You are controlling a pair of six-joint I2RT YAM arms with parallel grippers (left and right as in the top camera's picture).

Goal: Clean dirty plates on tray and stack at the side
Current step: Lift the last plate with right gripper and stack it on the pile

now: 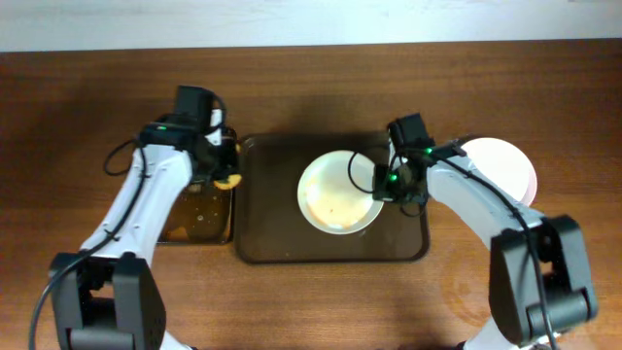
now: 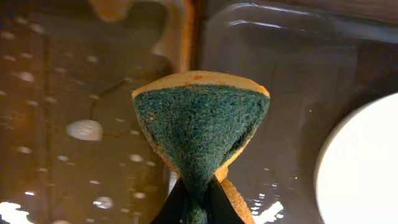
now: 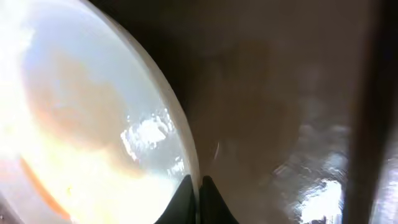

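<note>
— How do the grippers stand?
— There are two. The left gripper [image 2: 198,204] is clenched on the one sponge [image 2: 202,127], pinching its base so it fans out above the fingers. The right gripper [image 3: 199,198] is clamped on the rim of a plate [image 3: 93,124], with a finger on each side of the edge
— How many plates?
— Two show. The gripped one lies in the tray [image 1: 267,219], right of its middle, and is held at its right rim. A second plate [image 1: 503,165] sits on the table [image 1: 78,107] just right of the tray, partly under the right arm [image 1: 486,209]. I cannot tell whether more lie beneath it
— And trays?
— Two, side by side: the tray, and a small tray [image 1: 194,219] to its left. The sponge hangs at the small tray's right edge
— The surface, the room?
— One brown wooden table with visible grain. Only a pale band [image 1: 311,19] past the far edge shows of the room
— Materials?
— The sponge is orange-yellow foam with a coarse green scouring face. The plates are round, white and shallow, and the gripped one is glossy wet with an orange-brown smear. The tray is dark brown with rounded corners and a raised rim. Water drops bead the small tray
</note>
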